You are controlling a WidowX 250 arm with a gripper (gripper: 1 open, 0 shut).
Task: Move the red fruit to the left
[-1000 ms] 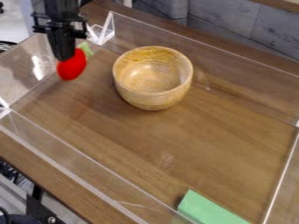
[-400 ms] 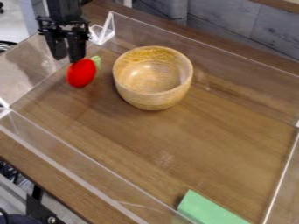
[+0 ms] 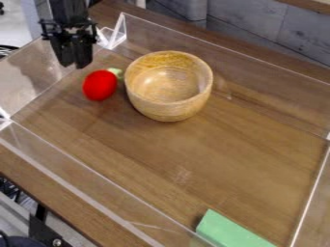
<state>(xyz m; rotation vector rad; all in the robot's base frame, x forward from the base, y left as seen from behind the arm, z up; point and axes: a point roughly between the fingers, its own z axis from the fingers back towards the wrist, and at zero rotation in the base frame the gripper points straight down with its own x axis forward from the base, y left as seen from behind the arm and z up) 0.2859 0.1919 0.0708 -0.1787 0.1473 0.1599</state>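
1. Down at the near edge, a flat green block (image 3: 236, 232) pokes into view at the bottom right corner.
2. It lies on a brown wooden table (image 3: 194, 164) that has clear plastic walls (image 3: 316, 183) around it.
3. Farther back sits a round wooden bowl (image 3: 169, 84), and it has nothing inside.
4. Just to the left of the bowl lies the red fruit (image 3: 100, 85). It rests on the table, and its pale green top points at the bowl, very close to the rim.
5. Behind the fruit, at the far left, hangs the black gripper (image 3: 71, 56). It points down, its fingers are spread apart, and it holds nothing. The fruit lies loose just below its tips.
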